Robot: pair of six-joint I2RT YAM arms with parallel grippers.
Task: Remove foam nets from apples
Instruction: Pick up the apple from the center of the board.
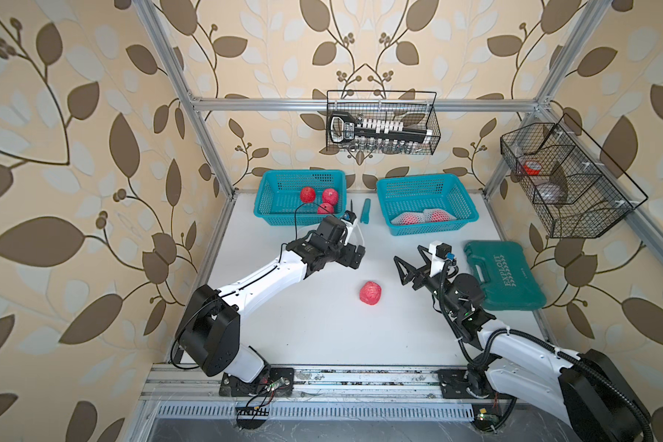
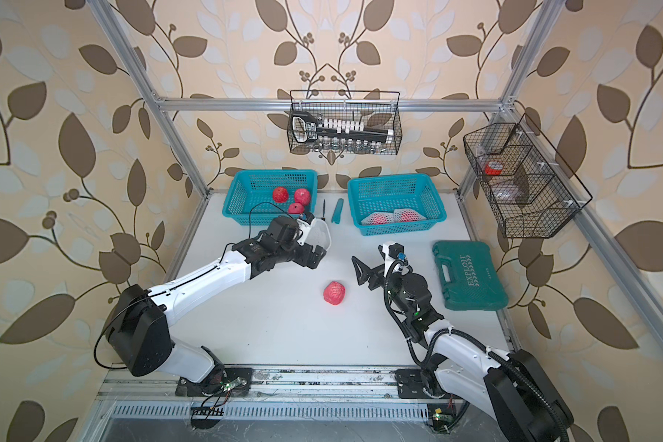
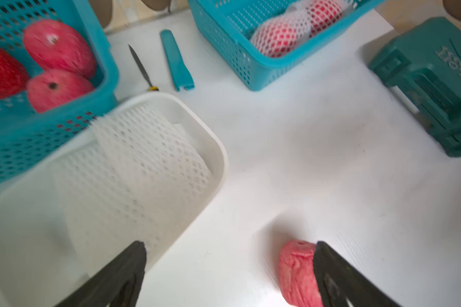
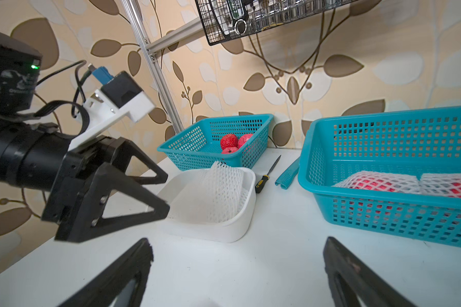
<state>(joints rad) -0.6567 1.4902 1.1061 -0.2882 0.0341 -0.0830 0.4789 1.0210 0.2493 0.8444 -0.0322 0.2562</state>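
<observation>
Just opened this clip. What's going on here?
It's a pause between grasps: the left tool and the right tool are both open and empty. One bare apple lies on the table between them. Three more bare apples sit in the left basket, empty nets are in the white tub, and two netted apples remain in the right basket.
</observation>
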